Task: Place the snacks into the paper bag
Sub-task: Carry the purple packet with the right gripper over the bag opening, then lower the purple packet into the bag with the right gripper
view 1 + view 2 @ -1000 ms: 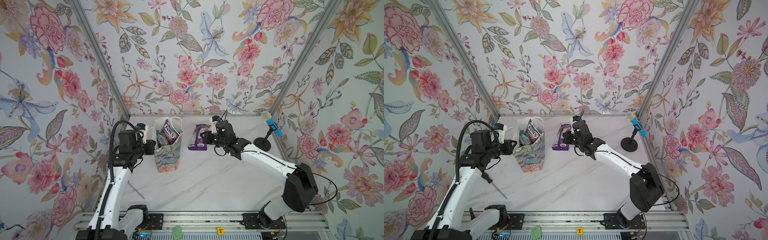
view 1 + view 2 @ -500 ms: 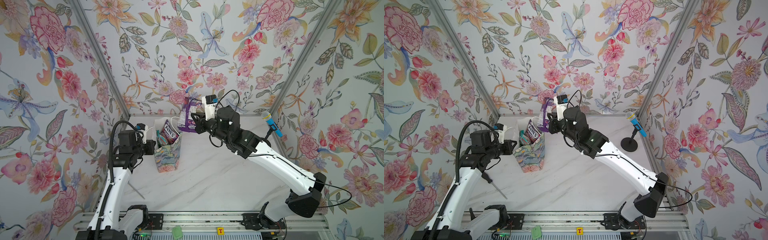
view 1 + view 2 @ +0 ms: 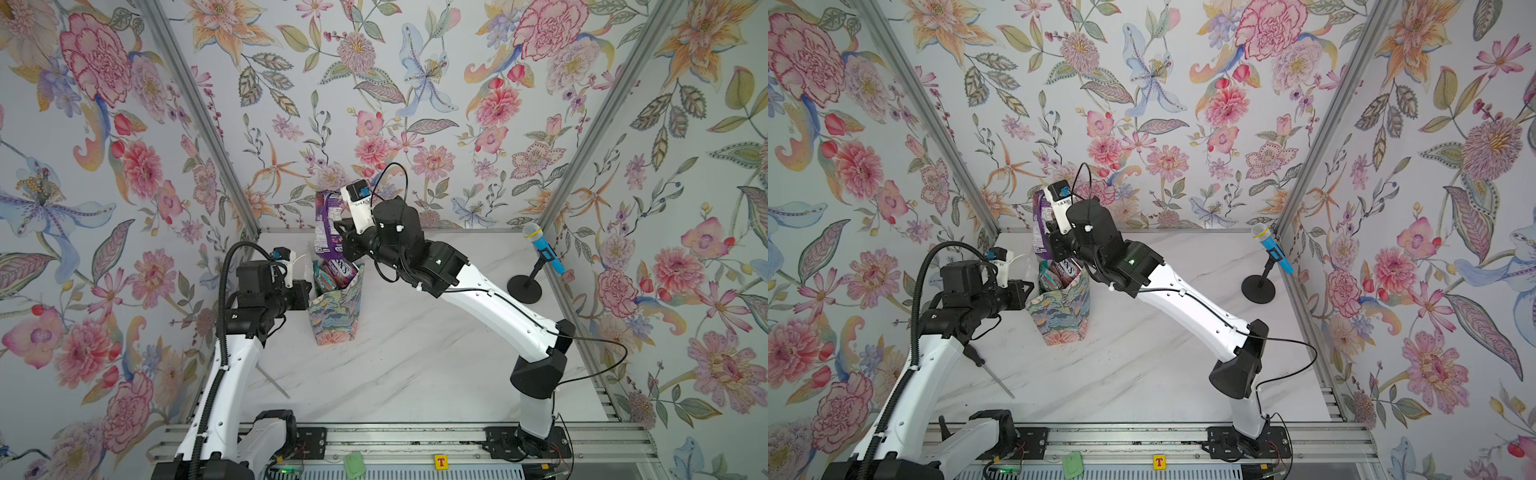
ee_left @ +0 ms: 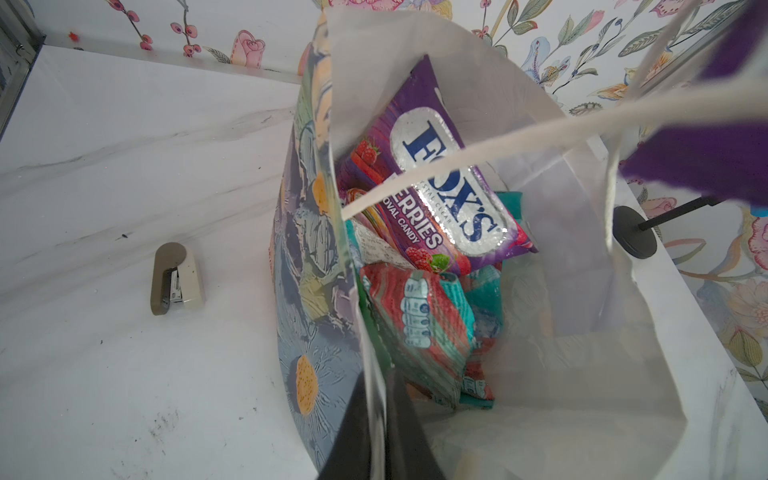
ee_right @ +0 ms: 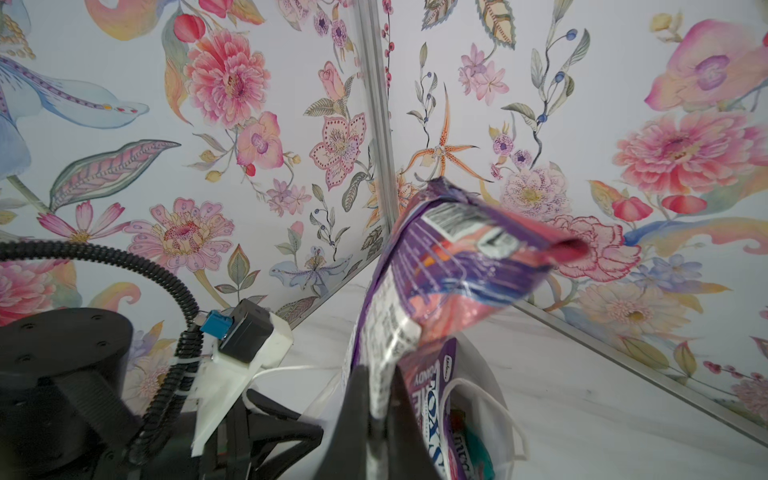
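Floral walls ring the marble desk [image 3: 415, 365]; right claw [image 3: 338, 235] clamps a glossy purple candy pouch [image 3: 326, 222] above the painted paper bag [image 3: 334, 318], left claw [image 3: 307, 286] pinching its rim. Next, probably: lower, let go.

Top views: high in front, overlooking the table [image 3: 415, 365].
Left wrist: close behind left gripper [image 4: 377, 395], looking into the paper bag [image 4: 561, 395].
Right wrist: close behind right gripper [image 5: 376, 399], facing its purple pouch [image 5: 449, 266]; shares bag's mouth.

White arm links [image 3: 490, 303], black joints [image 3: 538, 372], ribbed black conduit [image 3: 225, 299], black-fingered left pincer [image 4: 376, 419].
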